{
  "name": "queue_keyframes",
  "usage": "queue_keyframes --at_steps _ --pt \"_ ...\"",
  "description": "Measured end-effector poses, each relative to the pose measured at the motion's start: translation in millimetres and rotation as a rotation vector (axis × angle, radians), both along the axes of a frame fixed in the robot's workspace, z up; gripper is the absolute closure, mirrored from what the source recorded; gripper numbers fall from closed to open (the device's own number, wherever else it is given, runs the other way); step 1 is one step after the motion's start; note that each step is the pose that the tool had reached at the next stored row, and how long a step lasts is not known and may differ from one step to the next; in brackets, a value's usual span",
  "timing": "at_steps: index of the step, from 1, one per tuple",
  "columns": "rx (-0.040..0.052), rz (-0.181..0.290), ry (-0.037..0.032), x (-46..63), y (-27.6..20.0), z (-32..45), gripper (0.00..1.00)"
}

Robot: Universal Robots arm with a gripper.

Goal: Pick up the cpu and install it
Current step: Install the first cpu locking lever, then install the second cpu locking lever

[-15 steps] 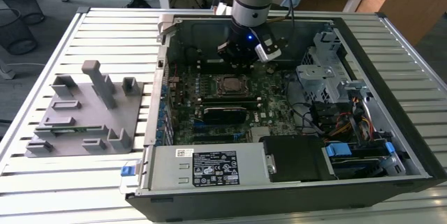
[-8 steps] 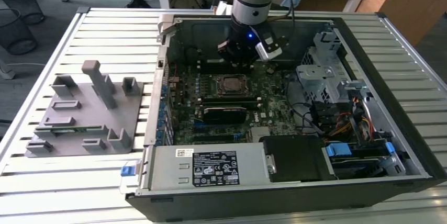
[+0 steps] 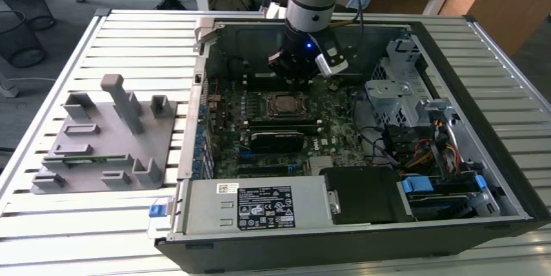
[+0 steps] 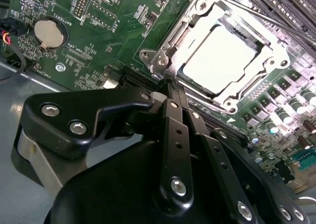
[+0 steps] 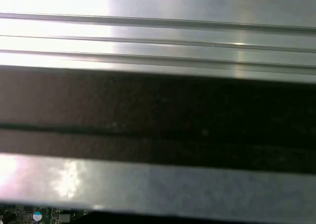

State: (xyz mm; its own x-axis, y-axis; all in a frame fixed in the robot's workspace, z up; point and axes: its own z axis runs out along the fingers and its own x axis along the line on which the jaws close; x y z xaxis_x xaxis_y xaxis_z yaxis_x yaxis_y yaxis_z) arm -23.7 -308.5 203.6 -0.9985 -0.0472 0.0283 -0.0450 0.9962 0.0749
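Note:
The cpu (image 4: 219, 58) lies flat inside the motherboard socket (image 4: 163, 61), its shiny silver top framed by the metal bracket. In the exterior view the socket (image 3: 284, 104) sits in the middle of the green motherboard inside the open computer case (image 3: 508, 179). My gripper (image 3: 299, 73) hangs just behind and above the socket. In the second wrist view its two black fingers (image 4: 173, 115) run side by side and meet at the gripper's tip (image 4: 168, 84), close to the socket's edge. The gripper is shut with nothing between the fingers.
A grey fixture plate (image 3: 103, 140) with upright posts stands on the slatted table at the exterior view's left. Inside the case are a power supply (image 3: 258, 205), a metal drive cage (image 3: 391, 92), cables (image 3: 422, 147) and a coin battery (image 4: 49, 33).

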Motion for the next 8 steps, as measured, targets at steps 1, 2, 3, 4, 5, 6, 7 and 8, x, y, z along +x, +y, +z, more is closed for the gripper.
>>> queue_keyframes --at_steps 1,2,3,4,5,6,7,8 --pt "-0.0001 0.0 0.0 0.0 -0.1 0.0 0.88" --pt "-0.0001 0.0 0.0001 0.0 -0.3 0.0 0.88" --pt "0.0 0.0 0.0 0.0 -0.4 0.0 0.88" --pt "-0.0001 0.0 0.0 0.0 -0.5 0.0 0.88" --pt "0.0 0.0 0.0 0.0 -0.7 0.0 0.88" --pt "0.0 0.0 0.0 0.0 -0.9 0.0 0.88" --pt "-0.0001 0.0 0.0 0.0 -1.2 0.0 0.88" --pt "-0.0001 0.0 0.0 0.0 -1.6 0.0 0.88"
